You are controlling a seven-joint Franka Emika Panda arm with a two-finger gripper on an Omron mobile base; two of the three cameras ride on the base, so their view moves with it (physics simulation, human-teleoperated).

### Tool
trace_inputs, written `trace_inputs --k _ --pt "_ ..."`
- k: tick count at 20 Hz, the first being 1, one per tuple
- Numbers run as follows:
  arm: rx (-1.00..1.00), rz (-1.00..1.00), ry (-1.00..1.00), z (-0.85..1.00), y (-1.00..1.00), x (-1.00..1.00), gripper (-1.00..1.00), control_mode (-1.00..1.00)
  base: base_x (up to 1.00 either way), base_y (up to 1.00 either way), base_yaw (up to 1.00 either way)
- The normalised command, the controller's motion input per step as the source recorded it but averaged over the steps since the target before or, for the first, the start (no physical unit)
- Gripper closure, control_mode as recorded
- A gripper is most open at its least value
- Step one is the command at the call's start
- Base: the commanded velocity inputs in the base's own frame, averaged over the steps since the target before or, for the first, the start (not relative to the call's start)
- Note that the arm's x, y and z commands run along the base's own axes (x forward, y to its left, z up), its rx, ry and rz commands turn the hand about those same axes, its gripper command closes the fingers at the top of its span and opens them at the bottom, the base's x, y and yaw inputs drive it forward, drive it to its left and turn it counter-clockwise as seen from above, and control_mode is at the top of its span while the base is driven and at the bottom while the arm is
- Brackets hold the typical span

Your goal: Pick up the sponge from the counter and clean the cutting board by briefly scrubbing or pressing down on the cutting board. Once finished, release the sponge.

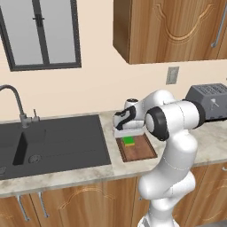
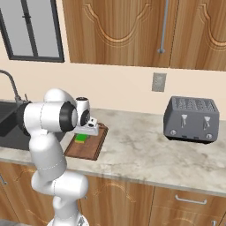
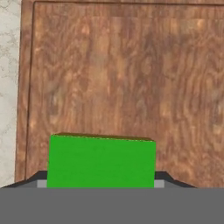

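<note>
The light beige marbled stone counter ran across the middle of both base views, above wooden cabinets. A black sink basin with a curved grey faucet filled the left half of the left base view, right beside the work area. A dark grey four-slot toaster stood on the counter at the right of the right base view, well apart from the work area. Wooden wall cabinets hung along the top, with a grey wall outlet beneath them, and a dark-framed window sat in the upper left.

The white arm's own elbow and forearm stood right of the centre of the left base view, and its hand hid the far end of the dark reddish-brown rectangular wooden cutting board, which lay on the counter just right of the sink.

The small bright green rectangular sponge lay on the board near its far end, directly under the hand in both base views. In the hand view it sat at the bottom centre, between the fingertips of the gripper; the dark tips showed just at its two lower corners, narrowed onto the sponge's sides and seemingly clamping it. Bare wood grain spread above it, with the board's rim and a strip of counter at the left edge.
</note>
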Motion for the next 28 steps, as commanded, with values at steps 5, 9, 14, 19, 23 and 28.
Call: trace_inputs --k 5,9,14,19,23,28 --pt "0.0 0.0 -0.05 -0.1 -0.06 0.07 1.0 -1.0 0.0 0.0 0.0" --pt "0.0 0.0 0.0 0.0 -0.2 0.37 1.0 -1.0 0.0 0.0 0.0" --pt "0.0 0.0 0.0 0.0 -0.05 0.48 1.0 -1.0 0.0 0.0 0.0" --pt "0.0 0.0 0.0 -0.29 0.0 0.27 1.0 -1.0 0.0 0.0 0.0" --pt "0.0 0.01 0.01 -0.44 -0.01 0.02 1.0 -1.0 0.0 0.0 0.0" --pt "0.0 0.01 0.0 -0.02 -0.43 0.28 1.0 -1.0 0.0 0.0 0.0"
